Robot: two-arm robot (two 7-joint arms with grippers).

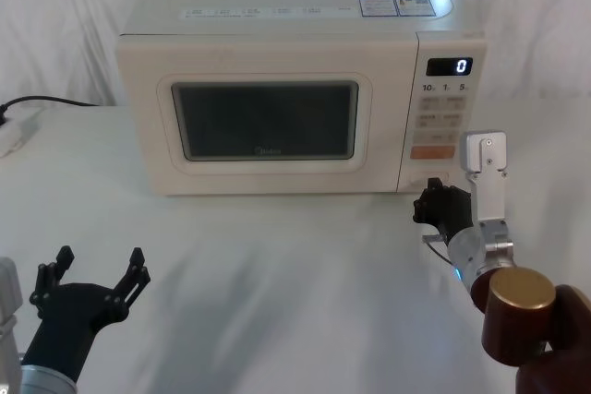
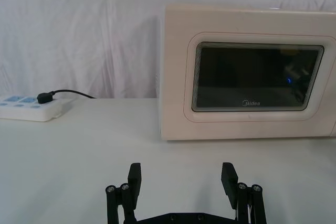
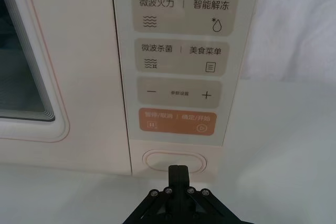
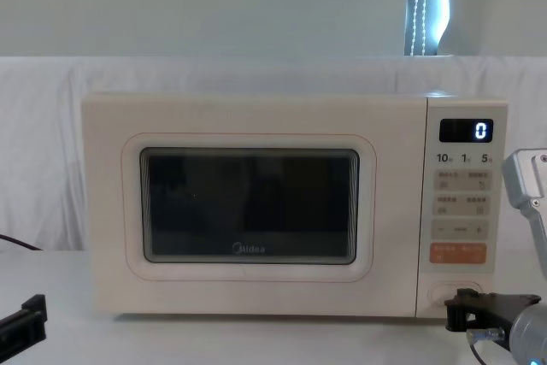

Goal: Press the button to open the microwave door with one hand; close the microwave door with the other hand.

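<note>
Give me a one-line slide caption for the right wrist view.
Shut right gripper poised at the wide cream-white oval button, below the orange rectangular key on the cream microwave.

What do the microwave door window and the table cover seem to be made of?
The door window looks like dark glass or clear plastic, glossy: in the left wrist view it mirrors a blue light. The table cover looks like white matte cloth, with soft wrinkles.

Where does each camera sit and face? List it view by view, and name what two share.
Head: high, looking down at the microwave; both arms show.
Chest: low, level with the microwave door; right gripper enters at lower right.
Left wrist: behind the open left gripper, facing the door.
Right wrist: behind the shut right gripper, at the button.
Head and chest share the display.
</note>
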